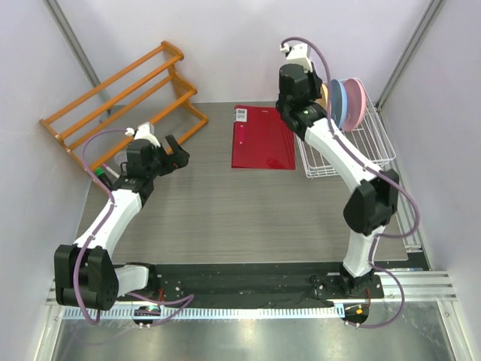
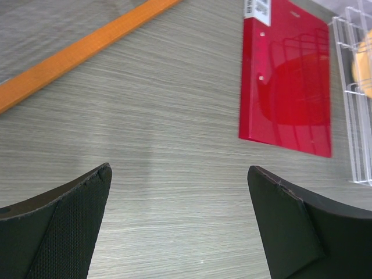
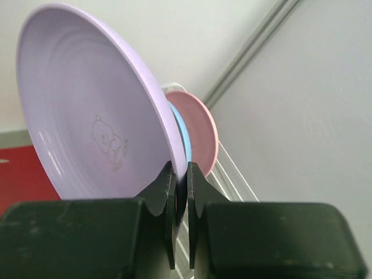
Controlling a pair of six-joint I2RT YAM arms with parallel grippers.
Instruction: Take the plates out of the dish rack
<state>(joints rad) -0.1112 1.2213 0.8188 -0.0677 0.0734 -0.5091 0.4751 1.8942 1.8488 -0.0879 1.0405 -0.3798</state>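
Right wrist view: the lilac plate point(image 3: 87, 128) stands on edge, its rim pinched between the closed fingers point(image 3: 163, 192) of the right gripper point(image 3: 180, 174). A blue plate point(image 3: 182, 131) and a pink plate point(image 3: 203, 131) stand just beyond them in the dish rack point(image 1: 361, 147). So thin a hold could let it swing and knock those neighbours. The left gripper point(image 2: 180, 221) gapes, empty.

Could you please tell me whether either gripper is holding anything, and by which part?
The right gripper pinches the lilac plate by its rim, one finger on each face. The left gripper is open and holds nothing.
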